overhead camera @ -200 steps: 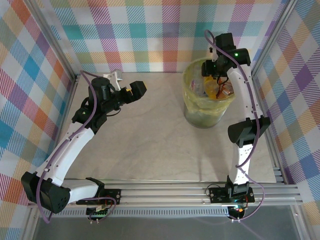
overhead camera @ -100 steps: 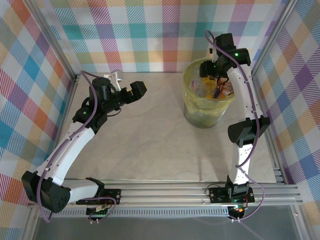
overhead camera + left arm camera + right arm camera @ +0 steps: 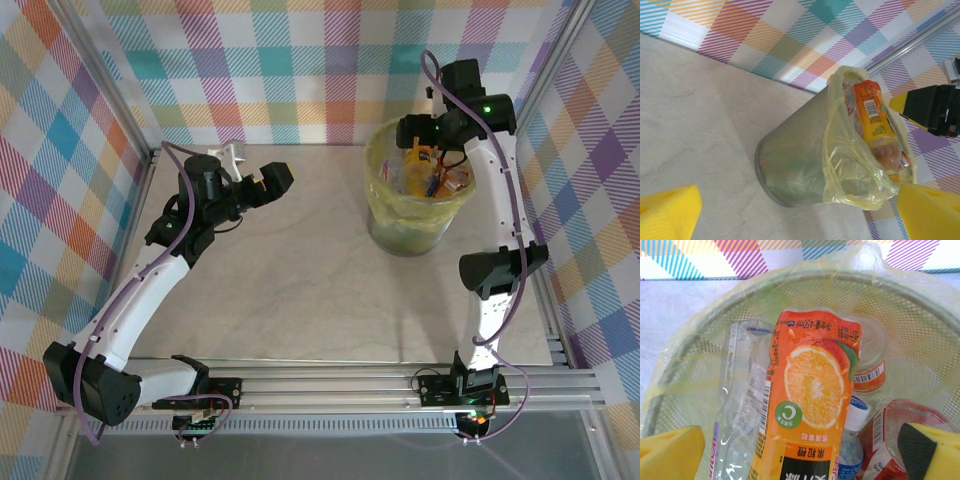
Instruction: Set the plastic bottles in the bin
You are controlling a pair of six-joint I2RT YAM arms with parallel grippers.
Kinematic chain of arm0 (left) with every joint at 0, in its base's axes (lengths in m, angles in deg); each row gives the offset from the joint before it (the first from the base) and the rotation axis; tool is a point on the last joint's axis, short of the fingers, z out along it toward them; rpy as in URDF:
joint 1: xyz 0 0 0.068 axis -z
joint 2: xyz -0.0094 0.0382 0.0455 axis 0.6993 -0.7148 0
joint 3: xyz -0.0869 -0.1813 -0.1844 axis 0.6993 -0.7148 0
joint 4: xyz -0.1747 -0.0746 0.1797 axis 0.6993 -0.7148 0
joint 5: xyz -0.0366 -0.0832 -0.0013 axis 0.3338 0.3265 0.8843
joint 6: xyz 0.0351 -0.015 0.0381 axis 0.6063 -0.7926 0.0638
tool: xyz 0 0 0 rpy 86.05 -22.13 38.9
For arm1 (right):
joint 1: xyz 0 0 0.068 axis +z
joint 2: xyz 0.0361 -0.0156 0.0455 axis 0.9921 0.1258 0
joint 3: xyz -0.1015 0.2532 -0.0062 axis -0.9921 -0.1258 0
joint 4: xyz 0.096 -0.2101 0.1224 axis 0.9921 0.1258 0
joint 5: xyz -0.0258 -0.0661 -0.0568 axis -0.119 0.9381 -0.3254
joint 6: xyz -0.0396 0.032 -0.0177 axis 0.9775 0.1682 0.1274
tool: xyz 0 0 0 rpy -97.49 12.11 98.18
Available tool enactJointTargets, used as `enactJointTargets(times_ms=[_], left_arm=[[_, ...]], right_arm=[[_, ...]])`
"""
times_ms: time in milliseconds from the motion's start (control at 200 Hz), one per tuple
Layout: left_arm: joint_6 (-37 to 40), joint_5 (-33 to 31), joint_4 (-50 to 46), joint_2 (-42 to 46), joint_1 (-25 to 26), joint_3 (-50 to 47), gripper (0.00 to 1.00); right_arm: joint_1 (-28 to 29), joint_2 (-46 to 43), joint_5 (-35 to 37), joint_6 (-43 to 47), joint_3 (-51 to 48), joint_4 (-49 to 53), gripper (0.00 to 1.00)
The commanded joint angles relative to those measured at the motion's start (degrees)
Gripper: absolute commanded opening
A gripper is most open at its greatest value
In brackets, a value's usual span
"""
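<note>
Right arm: the right gripper [image 3: 800, 455] hangs over the bin's mouth, jaws spread wide, gripping nothing.
Below it: the orange bottle [image 3: 815, 390] lies inside the bin, straight under the gripper, its long axis crossing the line between the fingers. It has a glossy fruit-print sleeve.
Beside it: a crumpled clear bottle [image 3: 742, 390] and a red-labelled bottle [image 3: 890, 435], both within the liner.
Container: the bin [image 3: 405, 235], round wire mesh, with a thin yellow-green bag [image 3: 832, 165] folded over the rim.
Left arm: the left gripper [image 3: 275, 178], wide and empty, is well apart across the pale marbled bench [image 3: 290, 280].
Outlook: the right arm is nearer and probably needs only to lift clear.
</note>
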Motion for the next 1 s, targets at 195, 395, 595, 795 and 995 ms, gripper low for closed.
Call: enactJointTargets(times_ms=[195, 395, 595, 795, 995], left_arm=[[1.83, -3.85, -1.72, 2.46, 0.48, -1.18, 1.0], [4.3, -8.47, -4.28, 5.55, 0.48, -2.95, 1.0], [6.12, -12.15, -6.48, 8.0, 0.39, -4.12, 1.0], [6.74, -15.7, -6.37, 11.37, 0.39, -7.67, 1.0], [7.65, -19.05, -5.98, 15.06, 0.39, -12.12, 1.0]], right_arm=[[-0.35, -7.69, 5.46, -4.25, -3.02, 2.9, 1.0], [-0.35, -22.62, 6.11, -6.93, -24.24, -6.02, 1.0], [-0.35, -38.28, 7.72, -10.95, -42.83, -11.08, 1.0], [-0.39, -56.84, 11.11, -16.89, -63.93, -17.7, 1.0], [-0.35, -76.36, 8.17, -17.15, -86.34, -29.93, 1.0]])
